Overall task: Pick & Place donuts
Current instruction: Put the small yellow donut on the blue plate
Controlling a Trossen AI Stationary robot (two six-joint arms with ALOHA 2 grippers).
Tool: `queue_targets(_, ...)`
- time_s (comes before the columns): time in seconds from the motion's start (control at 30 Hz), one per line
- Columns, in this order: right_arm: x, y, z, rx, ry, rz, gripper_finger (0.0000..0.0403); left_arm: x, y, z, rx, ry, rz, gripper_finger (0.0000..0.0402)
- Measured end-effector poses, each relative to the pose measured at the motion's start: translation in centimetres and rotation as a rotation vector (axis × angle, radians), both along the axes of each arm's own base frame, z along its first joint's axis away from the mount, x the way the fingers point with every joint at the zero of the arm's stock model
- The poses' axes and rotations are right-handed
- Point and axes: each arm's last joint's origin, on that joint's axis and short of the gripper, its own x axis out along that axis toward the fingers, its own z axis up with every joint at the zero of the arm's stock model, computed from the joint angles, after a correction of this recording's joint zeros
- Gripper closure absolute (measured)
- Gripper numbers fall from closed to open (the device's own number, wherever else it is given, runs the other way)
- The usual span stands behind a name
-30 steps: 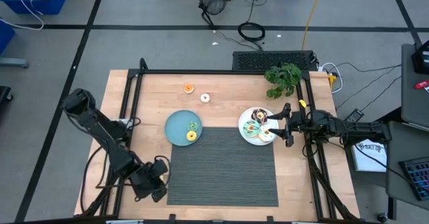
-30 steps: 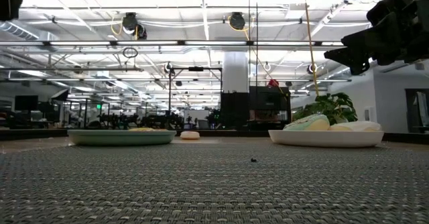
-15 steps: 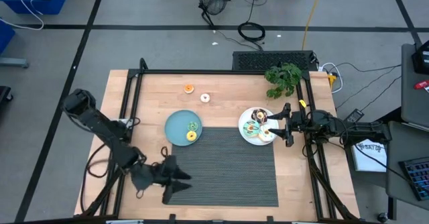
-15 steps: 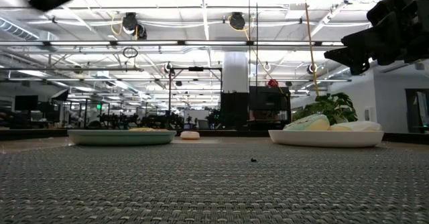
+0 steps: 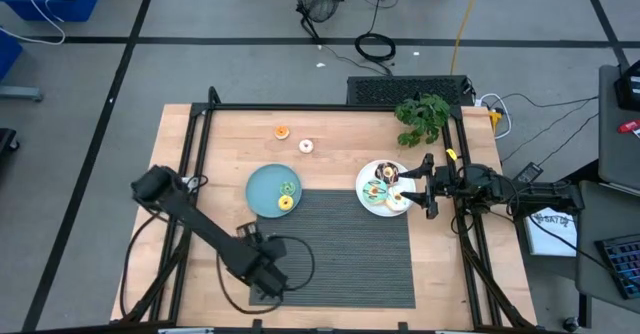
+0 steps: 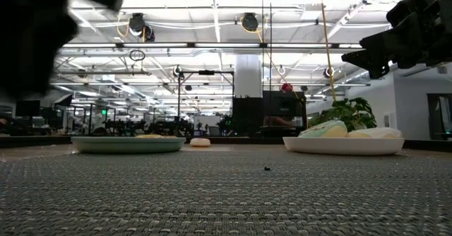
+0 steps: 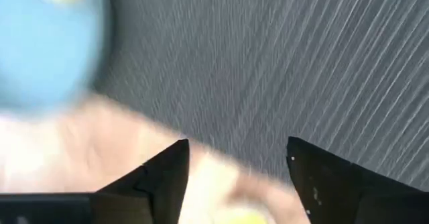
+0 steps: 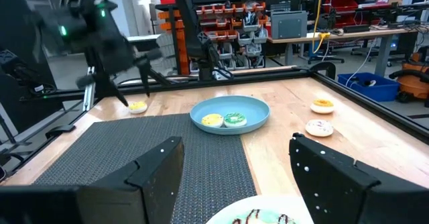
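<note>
The teal plate point(image 5: 268, 182) carries a green donut point(image 5: 289, 187) and a yellow donut point(image 5: 285, 203). An orange donut point(image 5: 282, 131) and a white donut point(image 5: 305, 146) lie on the wood beyond it. The white plate point(image 5: 366, 196) holds several donuts. The right wrist view shows one more yellow donut point(image 8: 137, 106) on the wood at the mat's left edge. My left gripper point(image 5: 262, 274) is open over the mat's near-left corner and holds nothing. My right gripper point(image 5: 405, 187) is open above the white plate's right edge.
A dark ribbed mat point(image 5: 340, 254) covers the table's near middle. A potted plant point(image 5: 423, 116) stands at the far right corner. A black rail frame point(image 5: 330, 107) runs round the wooden top. Bare wood lies to the left of the teal plate.
My left arm has swung from the table's near-left corner toward the right, reaching out over the mat's near-left corner, and its gripper has turned about. In the low view it now darkens the upper left. The right arm and the donuts have kept still.
</note>
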Motion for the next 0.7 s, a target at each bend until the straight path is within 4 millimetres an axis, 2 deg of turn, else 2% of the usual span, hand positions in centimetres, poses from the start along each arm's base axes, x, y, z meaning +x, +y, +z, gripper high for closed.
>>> queue_targets(0.1, 0.0, 0.0, 0.0, 0.0, 0.001, 0.0, 0.0151, -0.3, -0.8, -1.7, -0.112, 0.135, 0.06, 0.013)
queue_targets(0.2, 0.0, 0.0, 0.0, 0.0, 0.001, 0.0, 0.0151, -1.3, -1.8, -2.7, -0.143, 0.214, 0.096, 0.0115)
queue_targets(0.37, 0.0, 0.0, 0.0, 0.0, 0.001, 0.0, 0.0151, -2.7, -2.9, -2.5, -0.098, 0.193, 0.144, 0.0108)
queue_targets(0.57, 0.0, 0.0, 0.0, 0.0, 0.0, 0.0, 0.0151, -4.4, -3.4, -2.2, -0.004, 0.221, 0.187, 0.0107)
queue_targets(0.7, 0.0, 0.0, 0.0, 0.0, 0.001, 0.0, 0.0151, -4.8, -3.8, -2.2, 0.001, 0.215, 0.18, 0.0107)
